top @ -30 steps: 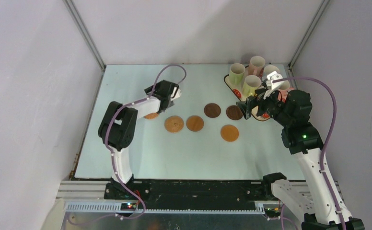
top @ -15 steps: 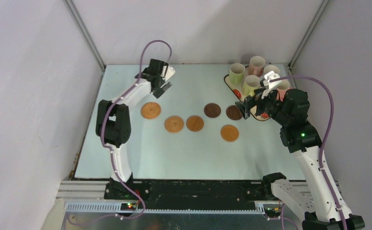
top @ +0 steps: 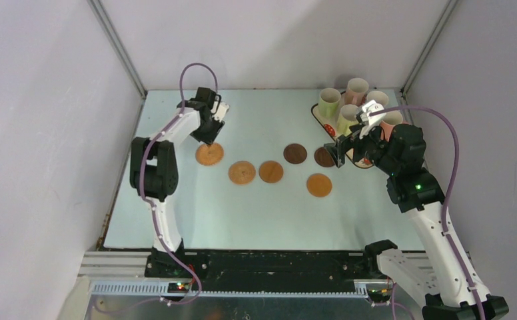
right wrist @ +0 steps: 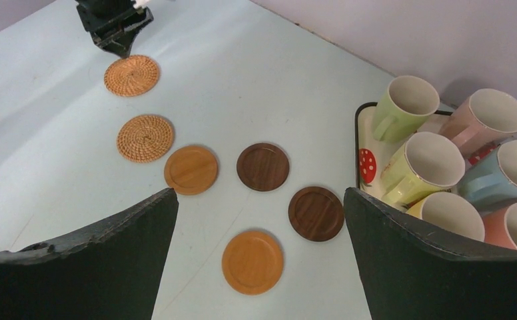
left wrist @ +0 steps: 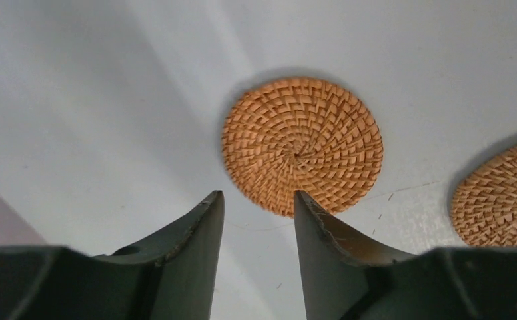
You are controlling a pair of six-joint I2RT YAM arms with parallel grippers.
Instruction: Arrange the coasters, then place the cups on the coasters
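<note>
- Coasters (right wrist: 262, 167) are left unmoved across the surface (top: 256, 213); cups (right wrist: 436, 160) are kept on the tray (right wrist: 359, 133).
- The left tool (left wrist: 256, 207), narrowly parted and empty, has been brought beside the leftmost coaster (left wrist: 302, 143).
- The right tool (right wrist: 261, 193) is held wide apart.

The left arm (top: 152, 175) is extended from its base at 7 o'clock toward 11 o'clock of the overhead view. Its wrist is bent so that the left gripper (top: 208, 138) is pointed down and back toward 6 o'clock, with the jaws held a narrow gap apart. The right arm (top: 412, 187) is raised from 5 o'clock toward 1 o'clock. The right gripper (top: 339, 151) is turned toward 9 o'clock, its jaws spread wide.
</note>
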